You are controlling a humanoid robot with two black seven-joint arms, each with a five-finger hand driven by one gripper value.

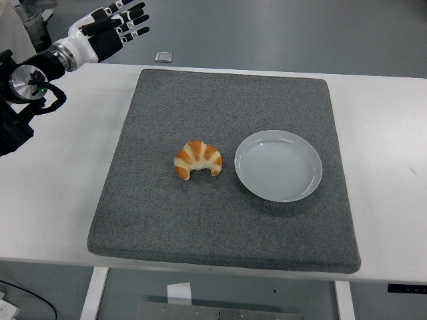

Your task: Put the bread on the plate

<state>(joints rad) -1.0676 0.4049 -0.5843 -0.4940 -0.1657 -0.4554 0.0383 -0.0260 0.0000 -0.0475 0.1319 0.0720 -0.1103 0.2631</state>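
On the bench: grey mat (200, 220) carrying both task things.
Fingers: left hand (110, 30) hangs at the far-left corner, fingers (133, 20) spread, holding nothing.
Bread (197, 159): well apart from the fingers, nearer and rightward, just beside the plate (303, 187), not touching.
Risk: curved crust may roll under a squeeze; a nudge could slide the plate.
Writing: none readable.

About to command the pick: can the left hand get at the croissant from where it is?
Probably yes. The left hand is raised, open and empty at the table's far left corner; the croissant lies bare on the mat, beside the plate, nothing between.
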